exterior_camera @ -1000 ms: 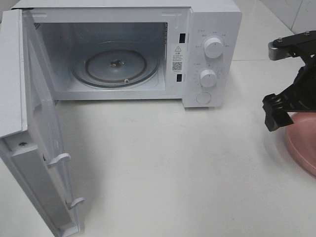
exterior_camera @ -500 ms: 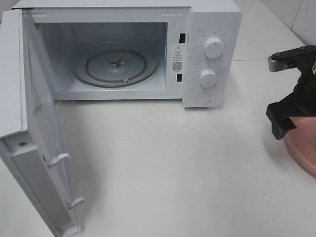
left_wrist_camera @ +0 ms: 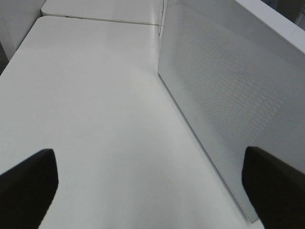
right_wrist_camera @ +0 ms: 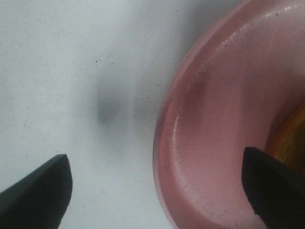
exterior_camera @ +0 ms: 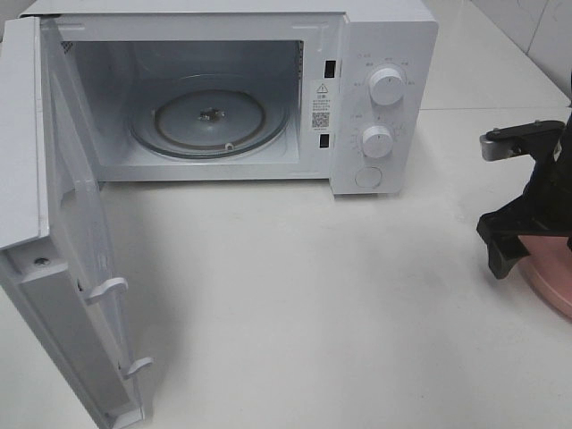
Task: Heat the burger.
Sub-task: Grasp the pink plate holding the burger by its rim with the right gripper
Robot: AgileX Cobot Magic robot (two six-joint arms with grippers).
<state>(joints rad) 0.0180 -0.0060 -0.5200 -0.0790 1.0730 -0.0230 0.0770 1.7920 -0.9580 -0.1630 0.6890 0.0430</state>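
The microwave (exterior_camera: pixel 375 98) stands on the table (exterior_camera: pixel 313 295) with its door (exterior_camera: pixel 63 268) swung fully open and its glass turntable (exterior_camera: pixel 210 116) bare, so the opening step is complete. The burger (right_wrist_camera: pixel 291 136) is not yet loaded: only a golden-brown edge shows, lying on the pink plate (right_wrist_camera: pixel 214 119) at the right of the table, well apart from the microwave. The right gripper (right_wrist_camera: pixel 152 188) hangs over the plate rim with jaws wide, holding nothing. The left gripper (left_wrist_camera: pixel 147 186), also wide and empty, sits beside the door's outer face. Remaining, by judgement: grasp, load, close the door, set the dials.
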